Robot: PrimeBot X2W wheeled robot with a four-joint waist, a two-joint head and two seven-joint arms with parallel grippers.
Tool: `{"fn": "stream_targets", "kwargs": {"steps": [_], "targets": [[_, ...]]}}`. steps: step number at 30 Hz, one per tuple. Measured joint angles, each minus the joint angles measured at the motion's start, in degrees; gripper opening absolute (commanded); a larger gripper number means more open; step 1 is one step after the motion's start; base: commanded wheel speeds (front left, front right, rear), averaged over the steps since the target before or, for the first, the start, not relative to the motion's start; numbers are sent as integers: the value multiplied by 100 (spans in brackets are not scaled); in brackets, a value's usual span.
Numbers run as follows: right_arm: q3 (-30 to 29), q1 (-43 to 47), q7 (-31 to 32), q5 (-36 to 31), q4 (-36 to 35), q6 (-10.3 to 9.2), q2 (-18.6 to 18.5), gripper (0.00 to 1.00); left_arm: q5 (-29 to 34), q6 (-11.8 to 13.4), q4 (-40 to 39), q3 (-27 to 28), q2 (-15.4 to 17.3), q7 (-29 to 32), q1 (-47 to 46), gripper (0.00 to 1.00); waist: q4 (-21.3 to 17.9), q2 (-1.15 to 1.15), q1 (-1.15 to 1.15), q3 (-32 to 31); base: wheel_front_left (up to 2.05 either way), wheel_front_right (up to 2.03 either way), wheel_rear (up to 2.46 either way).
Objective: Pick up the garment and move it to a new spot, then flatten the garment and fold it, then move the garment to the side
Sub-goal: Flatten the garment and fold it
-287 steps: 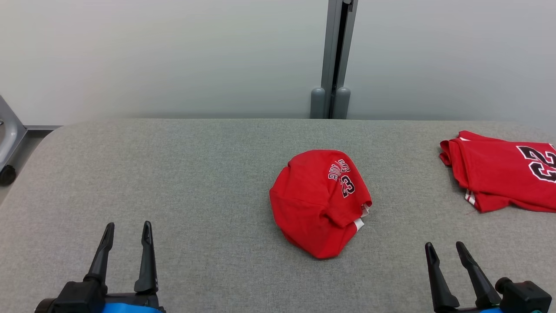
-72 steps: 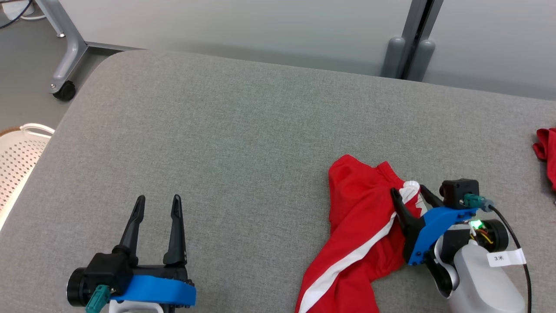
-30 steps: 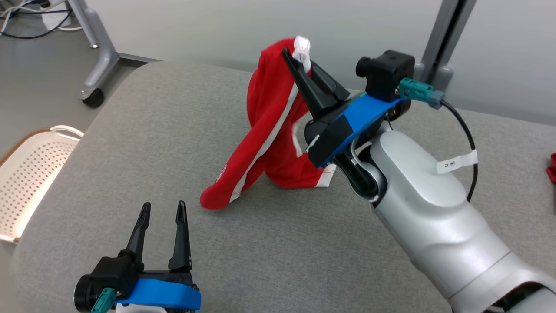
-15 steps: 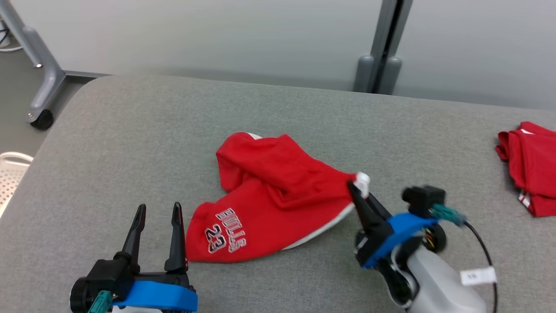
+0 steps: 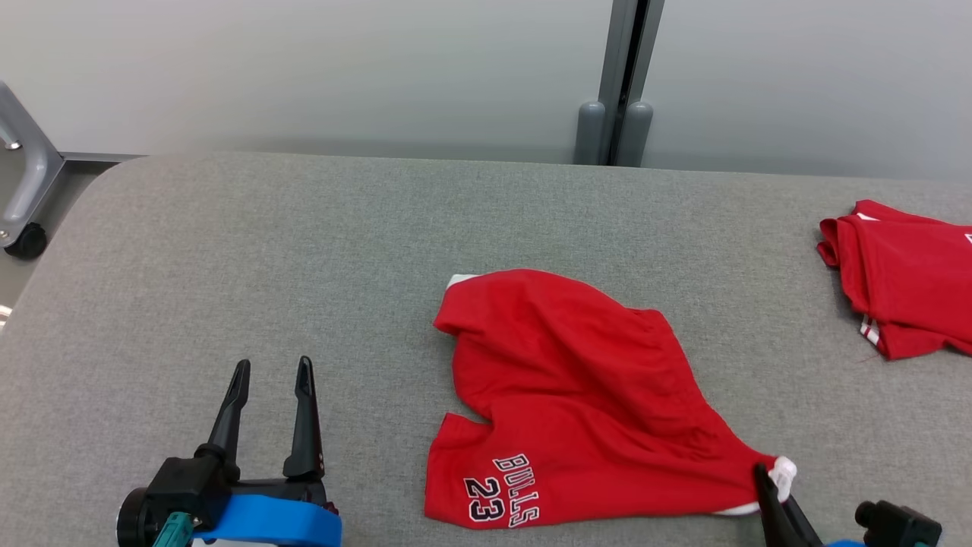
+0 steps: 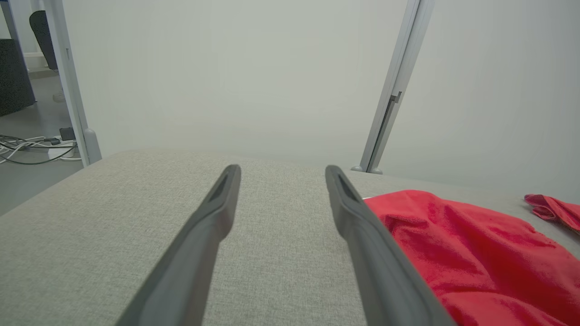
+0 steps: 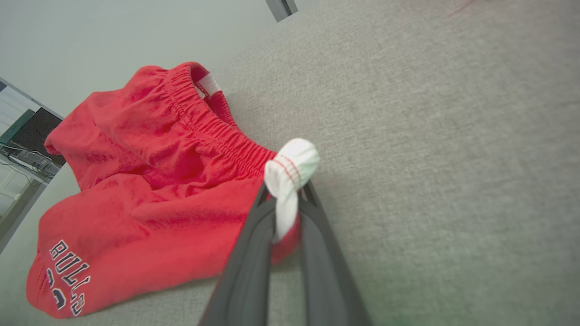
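Grey counter [image 5: 228, 251] bears red shorts [image 5: 577, 380], right hand [image 7: 285, 195] pinching their white-trimmed corner, left hand [image 5: 271, 365] splayed empty beside them; flattening probably follows.

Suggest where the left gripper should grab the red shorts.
On the red shorts, probably take the printed leg's near-left hem corner, coming low from the left. It lies flat at the edge, closest to the open left gripper, far from the white-trimmed corner pinched by the right gripper.
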Motion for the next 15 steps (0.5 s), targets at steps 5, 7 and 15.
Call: {"fn": "stream_targets", "kwargs": {"steps": [5, 7, 15], "targets": [[-385, 554, 272, -435, -580, 0, 167, 100, 1, 0, 1, 3, 1, -1, 23, 100, -38, 0, 0, -34, 0, 0, 0], [-536, 667, 293, -821, -829, 0, 188, 100, 9, -10, 1, 4, 1, -1, 32, 100, -45, 0, 0, -51, 0, 0, 0], [-829, 530, 701, -1672, -1912, 0, 237, 100, 21, -41, 4, 9, 1, 0, 38, 100, -25, 0, 0, -43, 0, 0, 0]]}}
